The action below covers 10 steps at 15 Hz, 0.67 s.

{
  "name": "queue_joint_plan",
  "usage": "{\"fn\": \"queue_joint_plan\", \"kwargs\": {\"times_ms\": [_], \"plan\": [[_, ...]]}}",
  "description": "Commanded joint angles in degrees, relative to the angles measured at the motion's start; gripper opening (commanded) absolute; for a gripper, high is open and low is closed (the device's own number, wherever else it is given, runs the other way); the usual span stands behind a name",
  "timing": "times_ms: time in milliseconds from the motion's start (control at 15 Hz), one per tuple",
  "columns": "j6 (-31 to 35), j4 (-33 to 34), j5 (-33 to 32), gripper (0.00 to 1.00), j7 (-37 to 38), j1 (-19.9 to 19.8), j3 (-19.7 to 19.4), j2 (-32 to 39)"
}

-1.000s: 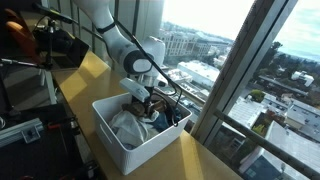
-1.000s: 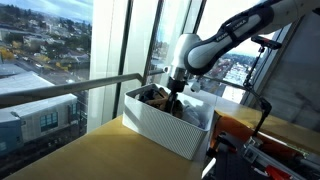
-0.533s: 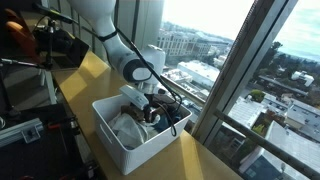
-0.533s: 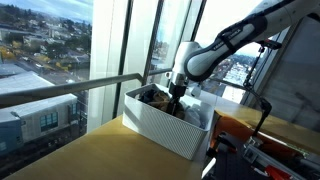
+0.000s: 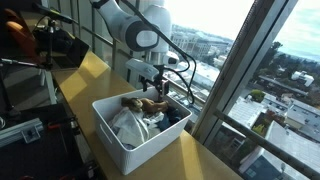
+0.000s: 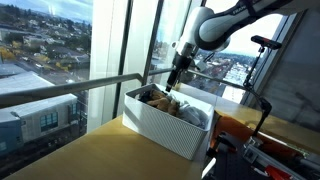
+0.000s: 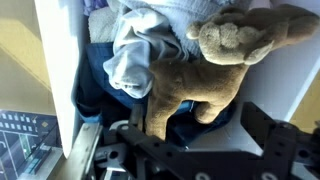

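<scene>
Tall windows (image 5: 240,60) look out over a city far below, and a wooden counter (image 5: 92,68) runs along them. On the counter stands a white bin (image 5: 118,150), and everything here sits in or over that bin. My gripper (image 5: 153,82) hangs above the bin's window side with its jaws spread as wide as they go and nothing between them. In both exterior views it is clear of the contents. The brown plush animal (image 7: 205,70) lies on top of the pile inside the bin, near the bin's window-side wall. It sprawls across a grey cloth (image 7: 135,50), with a dark blue cloth (image 7: 92,88) beneath. The risk, as I judge it, is that the toy rests on loose, heaped fabric, so a nudge could slide it against the bin wall or tip it over the rim. A finger coming down could also snag a fold of the grey cloth, or pinch only a leg and lose the toy
</scene>
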Motion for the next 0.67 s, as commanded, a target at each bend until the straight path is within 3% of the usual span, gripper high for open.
{"fn": "queue_joint_plan", "kwargs": {"times_ms": [0,600], "plan": [[-1.1,-1.2,1.0,1.00,-1.4,0.3,-0.2,-3.2],[-0.6,-0.4,1.4,1.00,-0.3,0.7,-0.5,-2.3]]}}
